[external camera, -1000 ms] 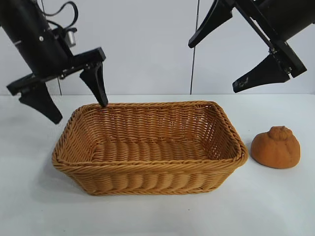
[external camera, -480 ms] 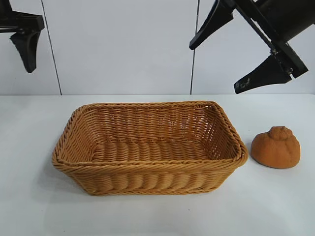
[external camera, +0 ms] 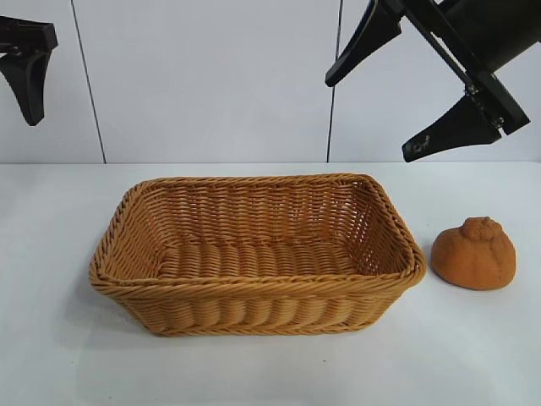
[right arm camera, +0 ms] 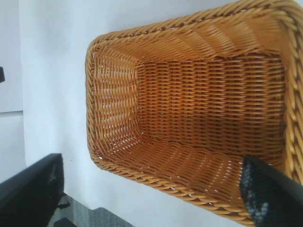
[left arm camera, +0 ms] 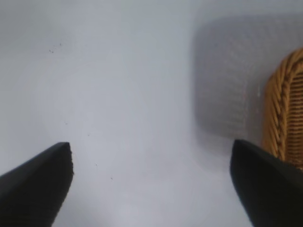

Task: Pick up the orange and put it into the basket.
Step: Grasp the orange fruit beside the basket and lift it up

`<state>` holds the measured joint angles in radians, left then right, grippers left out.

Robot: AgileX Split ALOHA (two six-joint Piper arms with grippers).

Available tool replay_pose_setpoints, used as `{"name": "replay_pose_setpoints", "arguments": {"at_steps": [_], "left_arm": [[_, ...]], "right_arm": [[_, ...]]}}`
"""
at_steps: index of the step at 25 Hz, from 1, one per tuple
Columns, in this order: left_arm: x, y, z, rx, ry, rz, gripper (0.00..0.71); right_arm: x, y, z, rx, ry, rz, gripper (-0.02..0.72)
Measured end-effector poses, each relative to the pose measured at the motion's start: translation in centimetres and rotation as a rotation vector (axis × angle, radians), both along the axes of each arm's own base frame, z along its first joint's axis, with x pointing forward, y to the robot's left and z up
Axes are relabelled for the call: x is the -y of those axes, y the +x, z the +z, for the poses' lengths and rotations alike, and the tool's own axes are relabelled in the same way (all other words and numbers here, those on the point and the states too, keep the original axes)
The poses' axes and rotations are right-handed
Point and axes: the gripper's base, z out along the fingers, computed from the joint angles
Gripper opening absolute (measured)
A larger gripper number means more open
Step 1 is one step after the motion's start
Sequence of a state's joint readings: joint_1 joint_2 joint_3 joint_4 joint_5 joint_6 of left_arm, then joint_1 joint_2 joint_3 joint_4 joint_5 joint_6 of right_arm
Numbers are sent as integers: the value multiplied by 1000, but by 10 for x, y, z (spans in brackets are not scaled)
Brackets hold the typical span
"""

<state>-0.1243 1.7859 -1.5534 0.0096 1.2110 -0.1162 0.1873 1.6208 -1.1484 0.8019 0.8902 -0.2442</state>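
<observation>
Over the past second our left gripper (external camera: 25, 80) has pulled away from the basket (external camera: 254, 317) — it was hanging right over the rear left rim, and now only one dark finger shows at the far upper left edge of the exterior view, well clear of the wicker. Between the half-second mark and now it has barely shifted, so the retreat looks nearly finished. Its wrist camera agrees: we look down past two widely spread fingers onto bare white table (left arm camera: 118, 85), with just a strip of the basket's braided rim at one side. Nothing sits between those fingers.

Our right gripper (external camera: 423, 89) has not budged. It hangs high at the upper right, jaws spread wide and empty, angled down toward the basket, whose empty interior fills its wrist view.

The orange (external camera: 474, 254) rests where it was, on the table just beside the basket's right end, knobby top up, touching nothing but the tabletop. The basket itself is unmoved.

We read this as the left arm clearing out so the right one can work — the fruit lies on the right side, almost below the right gripper. No pickup has begun; we judge the next step to be a descent of the right gripper onto the orange.
</observation>
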Motion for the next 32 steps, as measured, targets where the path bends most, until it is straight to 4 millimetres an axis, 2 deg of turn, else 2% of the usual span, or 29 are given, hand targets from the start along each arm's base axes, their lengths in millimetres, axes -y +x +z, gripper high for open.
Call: {"name": "replay_pose_setpoints", "arguments": {"at_steps": [6, 11, 16, 22, 27, 32], "left_arm": [[-8, -65, 9, -23, 1, -7, 643], [-17, -137, 19, 15, -2, -10, 643], [-26, -205, 12, 106, -9, -18, 643], [-34, -275, -5, 249, -25, -21, 643], [-40, -319, -12, 441, -49, -21, 643], [-42, -341, -11, 660, -80, -21, 643]], "right_arm": [[0, -2, 0, -13, 2, 13, 694], [0, -2, 0, -13, 0, 14, 694], [0, -2, 0, -14, -1, 14, 694], [0, -2, 0, -15, 0, 16, 694], [0, -2, 0, -18, -1, 19, 694], [-2, -3, 8, -10, -3, 74, 694]]}}
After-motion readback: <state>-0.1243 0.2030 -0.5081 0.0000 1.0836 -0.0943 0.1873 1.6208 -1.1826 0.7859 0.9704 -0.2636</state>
